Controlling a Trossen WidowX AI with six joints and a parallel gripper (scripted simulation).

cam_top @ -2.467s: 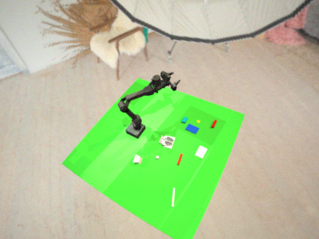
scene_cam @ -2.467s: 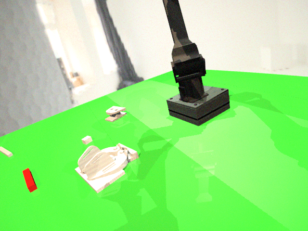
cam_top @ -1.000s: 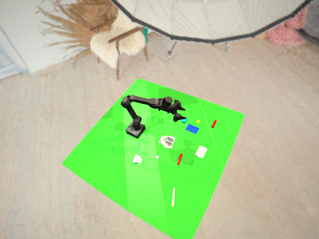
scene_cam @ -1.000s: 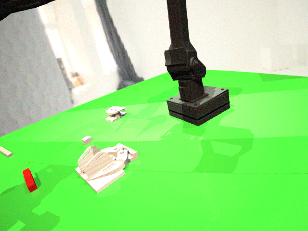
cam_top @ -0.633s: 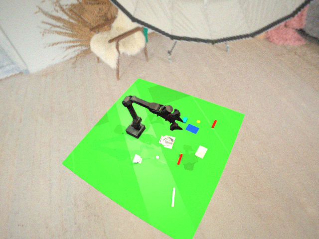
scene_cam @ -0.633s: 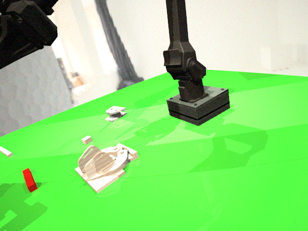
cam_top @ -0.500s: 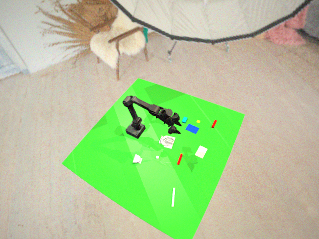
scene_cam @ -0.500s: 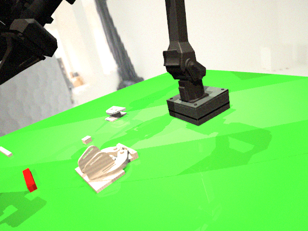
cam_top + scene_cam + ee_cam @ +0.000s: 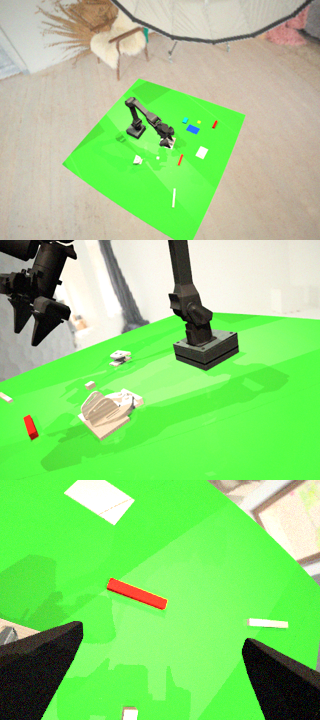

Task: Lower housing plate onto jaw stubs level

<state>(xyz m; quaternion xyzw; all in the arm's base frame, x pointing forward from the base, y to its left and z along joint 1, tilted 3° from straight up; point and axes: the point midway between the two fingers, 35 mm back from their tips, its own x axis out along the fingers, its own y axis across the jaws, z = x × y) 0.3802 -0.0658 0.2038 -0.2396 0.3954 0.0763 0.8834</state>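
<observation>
Two fingers of the gripper (image 9: 171, 143) (image 9: 25, 338) (image 9: 163, 633) stand wide, grasping nothing, so it should descend squarely on the plate (image 9: 137, 158) (image 9: 124, 352), toward the desk's (image 9: 124, 186) (image 9: 232, 433) (image 9: 200, 555) left corner from above, and pinch opposite rims evenly, keeping it level.

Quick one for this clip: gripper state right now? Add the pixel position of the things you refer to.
Gripper (image 9: 167, 142) (image 9: 25, 338) (image 9: 164, 638): open, holding nothing, fingers wide apart above the green mat (image 9: 144, 191) (image 9: 245, 441) (image 9: 200, 580).
</observation>
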